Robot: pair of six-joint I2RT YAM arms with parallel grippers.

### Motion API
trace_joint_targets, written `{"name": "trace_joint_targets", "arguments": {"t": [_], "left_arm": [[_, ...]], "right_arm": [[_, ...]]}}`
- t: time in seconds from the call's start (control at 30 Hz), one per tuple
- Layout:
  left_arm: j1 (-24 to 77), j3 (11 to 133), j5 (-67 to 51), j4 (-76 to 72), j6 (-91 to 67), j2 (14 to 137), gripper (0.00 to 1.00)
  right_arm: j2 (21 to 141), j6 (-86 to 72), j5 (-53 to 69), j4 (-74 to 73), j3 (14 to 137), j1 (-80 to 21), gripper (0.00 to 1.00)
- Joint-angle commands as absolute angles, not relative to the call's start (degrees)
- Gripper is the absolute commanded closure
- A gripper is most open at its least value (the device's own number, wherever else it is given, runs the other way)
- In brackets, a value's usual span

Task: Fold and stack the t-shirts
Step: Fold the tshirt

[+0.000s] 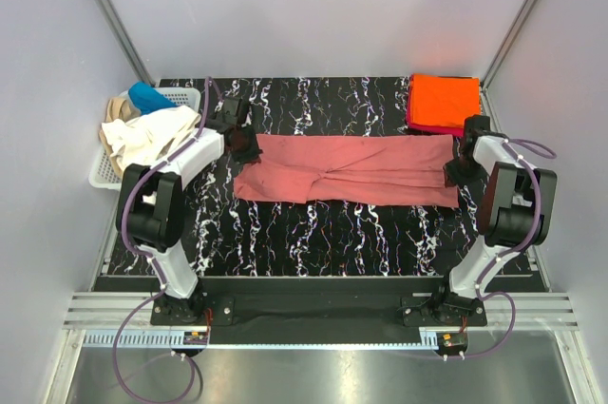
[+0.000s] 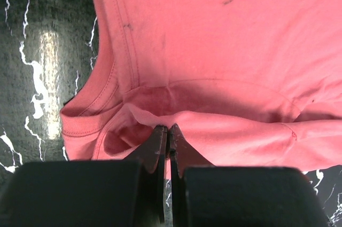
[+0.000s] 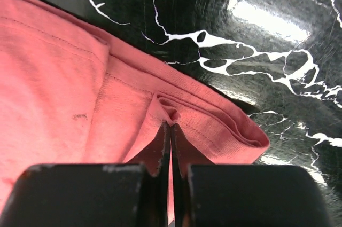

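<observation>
Pink tee [image 1: 347,171] – spread lengthwise across the middle of the marble table [image 1: 313,233], folded into a long band, collar end to the left.
Left gripper [image 2: 168,131] – jaws together, pinching a fold of the pink tee just beside the collar.
Right gripper [image 3: 171,128] – jaws together, pinching a fold at the tee's right hemmed edge.
Orange tee [image 1: 444,98] – folded square at the far right corner, on top of a magenta tee [image 1: 418,126].
Basket [image 1: 100,176] – left edge of the table, holding cream [image 1: 147,133], tan [image 1: 117,107] and blue [image 1: 147,95] tees in a heap.
</observation>
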State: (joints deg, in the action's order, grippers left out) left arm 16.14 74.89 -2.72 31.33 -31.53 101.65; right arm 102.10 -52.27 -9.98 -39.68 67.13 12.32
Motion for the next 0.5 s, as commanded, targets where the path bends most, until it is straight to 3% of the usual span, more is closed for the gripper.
{"name": "trace_joint_targets", "arguments": {"t": [0.0,0.47], "left_arm": [[16.2,78.1,-1.3,30.5,-31.6,103.1,1.0],[16.2,78.1,-0.3,31.7,-31.7,105.9,1.0]], "right_arm": [[100.3,-49.7,-13.3,-38.3,69.5,12.5,1.0],[108.5,-44.8,-13.7,-40.0,77.8,12.4,1.0]]}}
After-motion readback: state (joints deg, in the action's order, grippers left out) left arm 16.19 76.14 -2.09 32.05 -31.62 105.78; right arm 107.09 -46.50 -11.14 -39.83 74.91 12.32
